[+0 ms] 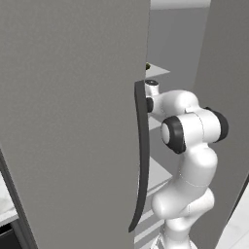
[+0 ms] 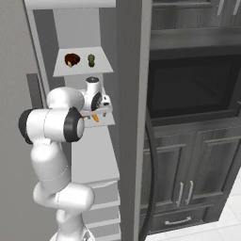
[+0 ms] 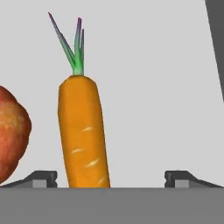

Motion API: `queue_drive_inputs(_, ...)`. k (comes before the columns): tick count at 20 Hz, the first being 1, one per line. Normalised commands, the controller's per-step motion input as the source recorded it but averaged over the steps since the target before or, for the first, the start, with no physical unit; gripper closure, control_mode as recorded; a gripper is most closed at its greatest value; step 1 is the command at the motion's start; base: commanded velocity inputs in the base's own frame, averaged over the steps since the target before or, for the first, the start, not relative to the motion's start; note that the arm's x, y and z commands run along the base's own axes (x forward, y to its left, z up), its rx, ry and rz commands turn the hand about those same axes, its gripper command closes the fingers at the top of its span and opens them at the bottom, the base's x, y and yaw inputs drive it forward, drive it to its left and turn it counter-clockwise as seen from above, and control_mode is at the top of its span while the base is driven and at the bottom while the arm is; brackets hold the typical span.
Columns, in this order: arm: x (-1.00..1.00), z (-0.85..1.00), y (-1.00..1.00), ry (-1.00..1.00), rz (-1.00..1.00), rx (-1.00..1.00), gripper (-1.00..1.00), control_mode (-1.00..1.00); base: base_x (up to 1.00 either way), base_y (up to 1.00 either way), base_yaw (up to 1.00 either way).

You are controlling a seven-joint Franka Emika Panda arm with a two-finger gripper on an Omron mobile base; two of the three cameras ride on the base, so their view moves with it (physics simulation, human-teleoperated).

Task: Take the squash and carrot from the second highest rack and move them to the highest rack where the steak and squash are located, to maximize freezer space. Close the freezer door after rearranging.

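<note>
Carrot lying on the second highest rack, orange, green-and-purple top pointing away from the claw, root end between the two spread fingertips, nearer the one at the left of the hand view, not touching either. Claw wide, holding nothing. Beside the carrot, at the left edge of the hand view, a rounded reddish-orange squash, apart from the carrot by a narrow strip of bare shelf. Broad bare pale-grey shelf on the carrot's other side, up to a dark grey wall edge at the far right. No writing, label or brand readable anywhere. In the right base view, carrot as a small orange speck on the rack just under the claw, arm reaching in from the left. Above the carrot, highest rack bearing a dark reddish steak and a small green squash, apart from each other, with free shelf between and to the right. Freezer interior pale grey, narrow, walls close on both sides of the carrot. Freezer door standing open right of the carrot, matte grey, curved dark handle. Right of the freezer, dark wood cabinets and a dark oven recess.
</note>
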Motion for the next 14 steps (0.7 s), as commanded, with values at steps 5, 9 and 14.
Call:
queue_drive_inputs(5,0.0,-0.42,0.08,-0.06,0.05,-0.01,1.0,-1.0,0.0,0.0,0.0)
queue_drive_inputs(9,0.0,-0.35,0.01,0.0,0.07,0.0,1.0,-1.0,0.0,0.0,0.0)
queue_drive_inputs(14,-0.01,-0.11,-0.08,0.0,0.04,0.07,1.0,-1.0,0.0,0.0,0.0)
